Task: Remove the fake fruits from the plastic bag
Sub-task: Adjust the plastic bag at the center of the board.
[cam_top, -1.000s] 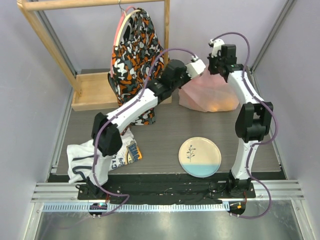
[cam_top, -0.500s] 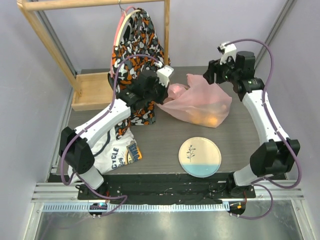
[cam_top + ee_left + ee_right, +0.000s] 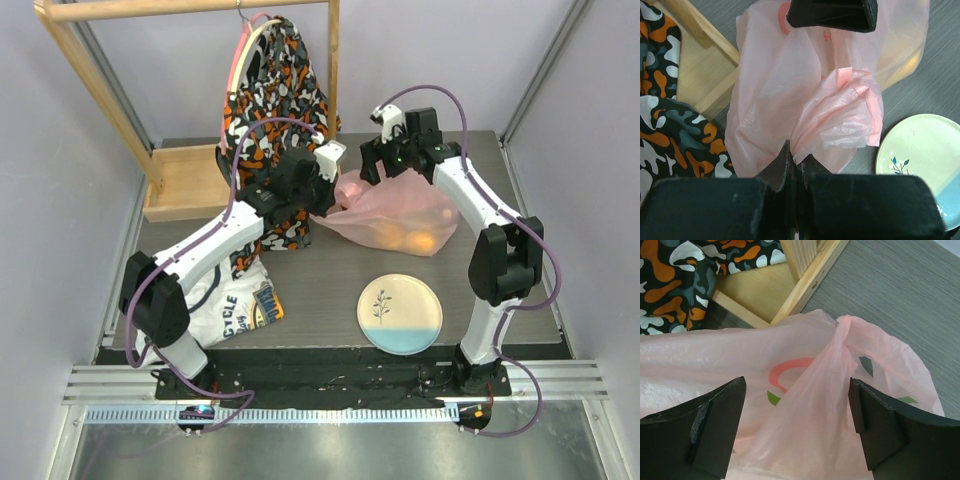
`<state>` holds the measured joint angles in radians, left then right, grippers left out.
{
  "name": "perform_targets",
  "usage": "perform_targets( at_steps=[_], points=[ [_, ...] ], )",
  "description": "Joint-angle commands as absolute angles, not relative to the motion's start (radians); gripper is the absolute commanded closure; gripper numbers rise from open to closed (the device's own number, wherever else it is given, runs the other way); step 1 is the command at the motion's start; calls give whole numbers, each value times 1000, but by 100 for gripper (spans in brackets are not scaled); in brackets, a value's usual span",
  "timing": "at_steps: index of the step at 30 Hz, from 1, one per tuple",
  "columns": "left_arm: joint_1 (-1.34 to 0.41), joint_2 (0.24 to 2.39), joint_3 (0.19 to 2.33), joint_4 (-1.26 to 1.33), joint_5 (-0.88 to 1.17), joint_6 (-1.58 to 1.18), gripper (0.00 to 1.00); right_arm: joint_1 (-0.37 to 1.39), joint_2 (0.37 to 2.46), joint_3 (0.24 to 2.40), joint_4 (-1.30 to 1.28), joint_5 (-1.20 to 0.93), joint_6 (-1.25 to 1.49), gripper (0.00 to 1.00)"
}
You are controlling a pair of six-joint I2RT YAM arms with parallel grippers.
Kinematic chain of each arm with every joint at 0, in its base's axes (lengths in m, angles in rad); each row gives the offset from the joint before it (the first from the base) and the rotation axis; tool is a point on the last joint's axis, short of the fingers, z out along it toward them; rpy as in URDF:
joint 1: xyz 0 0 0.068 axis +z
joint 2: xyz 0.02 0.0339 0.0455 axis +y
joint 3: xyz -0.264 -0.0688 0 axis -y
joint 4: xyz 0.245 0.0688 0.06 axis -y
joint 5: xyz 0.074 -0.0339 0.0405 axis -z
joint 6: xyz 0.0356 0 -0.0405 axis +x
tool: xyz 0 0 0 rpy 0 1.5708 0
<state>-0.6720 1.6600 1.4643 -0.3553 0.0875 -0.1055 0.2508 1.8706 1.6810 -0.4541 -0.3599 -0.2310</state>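
REMOTE DESK: The pink plastic bag (image 3: 400, 212) lies slumped toward the far edge of the worktop (image 3: 330, 272), right of the middle and just beyond the cream-and-blue plate (image 3: 401, 313). The fake fruits (image 3: 414, 240) are all inside it, showing only as yellow-orange shapes through the film near its front right side. My left gripper (image 3: 794, 158) has its jaws shut on a gathered pleat of the bag's near-left side, close to the camouflage-print garment (image 3: 268, 110) hanging from the wooden rack (image 3: 185, 185). My right gripper (image 3: 796, 390) hangs over the bag's far side with its jaws spread wide and holding nothing, a twisted handle loop standing up between them. I read the step in hand as taking a second hold so the mouth can be parted; none of the fruit is out yet. To do it well, I would lower the right arm until the loop sits deep between the jaws, then close on the film alone, clear of the fruit beneath. The left pinch should hold firm while the right draws away from it, slowly, since film this thin looks likely to slip or tear. I would keep the bag low over the worktop, so loosened fruit cannot roll off an edge.
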Motion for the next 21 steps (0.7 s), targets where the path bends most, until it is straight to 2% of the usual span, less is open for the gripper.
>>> perform_targets(
  at_steps=[1,5,7,8,13,15,16,19,21],
  points=[
    [-667,1614,1451,-321,72,-110,100,301,1844,1743,-451,-263,-310,9],
    [-666,1615,1460,-324,66,-113,100,380,1862,1694,-382,100,-376,12],
    [-664,1618,1465,-325,66,-112,100,385,1878,1695,-377,150,-417,16],
    [-661,1623,1476,-327,63,-113,100,385,1897,1700,-376,164,-423,26],
    [-637,1669,1546,-327,63,-123,100,371,1994,1824,-524,184,-469,58],
    [-627,1690,1586,-307,64,-121,100,348,2022,1888,-565,176,-457,96],
    [-621,1722,1601,-282,64,-120,100,324,2023,1900,-555,178,-459,99],
    [-614,1823,1739,-278,61,-104,100,270,2071,2044,-580,179,-480,99],
    [-611,1883,1853,-230,69,-94,100,227,2142,2248,-606,161,-453,99]
  ],
)
